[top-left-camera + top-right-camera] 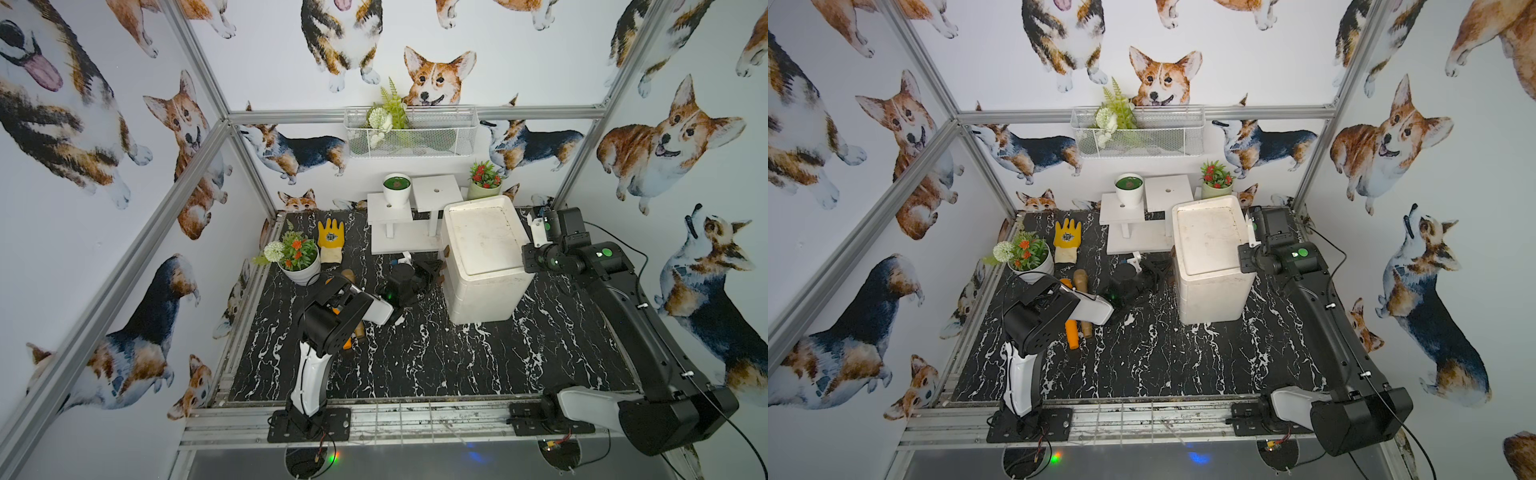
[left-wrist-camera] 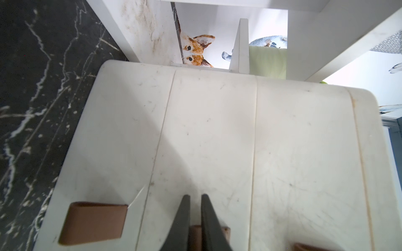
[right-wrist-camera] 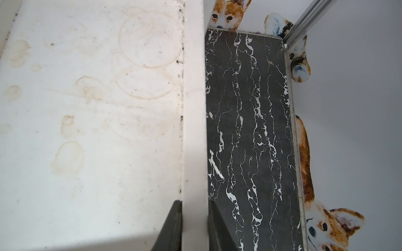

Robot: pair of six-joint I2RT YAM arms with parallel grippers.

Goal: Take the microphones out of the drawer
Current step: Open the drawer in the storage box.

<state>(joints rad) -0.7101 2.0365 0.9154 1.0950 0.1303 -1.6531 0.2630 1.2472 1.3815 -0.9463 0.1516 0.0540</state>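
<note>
Microphone: seen in no view; judged to lie inside the closed unit (image 1: 484,257), though in which drawer cannot be told.

Top views. The white unit stands on the table (image 1: 415,365), toward its right rear. The left arm (image 1: 332,316) reaches to the unit's left side face, and the right arm (image 1: 623,299) reaches to its right top edge. No drawer protrudes in either top view.

Left wrist view. Three drawer fronts lie flush, parted by thin seams. The left tool (image 2: 195,196) is clenched on the brown handle (image 2: 195,236) of the middle drawer (image 2: 208,130). A like handle shows on each neighbouring front.

Right wrist view. The right tool (image 3: 193,203) pinches the raised rim (image 3: 193,108) of the unit's stained top, one finger inside and one outside. This grip is judged to brace a light plastic unit against sliding while a drawer is drawn.

Handling (judgement). The microphone is probably rigid and fairly light. Its smooth round body may roll or slip between flat fingers, and its mesh head may dent. The best hold is across the body near mid-length, with the fingers square to its axis and clear of the head and any switch. Drawer walls may crowd the approach, so the drawer should be pulled well out first.
</note>
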